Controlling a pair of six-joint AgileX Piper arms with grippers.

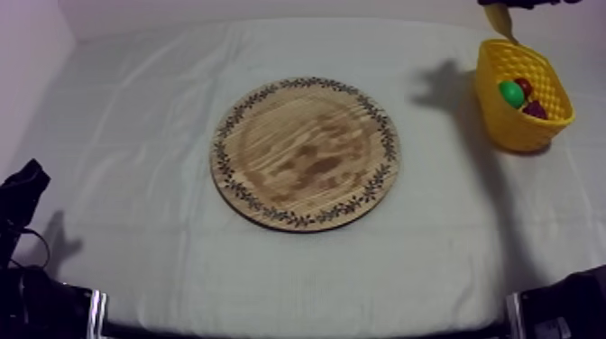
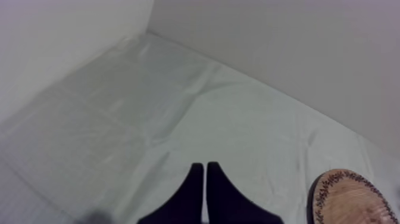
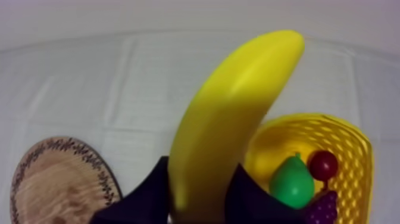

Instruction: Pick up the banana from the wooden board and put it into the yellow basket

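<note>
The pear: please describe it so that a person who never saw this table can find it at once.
In the top view, the yellow basket stands well to the right of the round wooden board. Inside it lie three toy fruits. The pear is the only green one, beside the small red fruit and the dark purple grapes.

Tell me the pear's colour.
The pear is green, clearest in the right wrist view.

wooden board point(image 1: 305, 153) lies flat mid-frame, with open cloth point(image 1: 135, 108) all round it. yellow basket point(image 1: 514, 131) stands upper right. pear point(image 1: 511, 93), small red fruit point(image 1: 524, 86) and grapes point(image 1: 536, 110) crowd its near side, with room along its far wall. banana point(image 1: 501, 20) hangs over its far rim. left gripper point(image 1: 22, 185) sits lower left, well apart.
</note>
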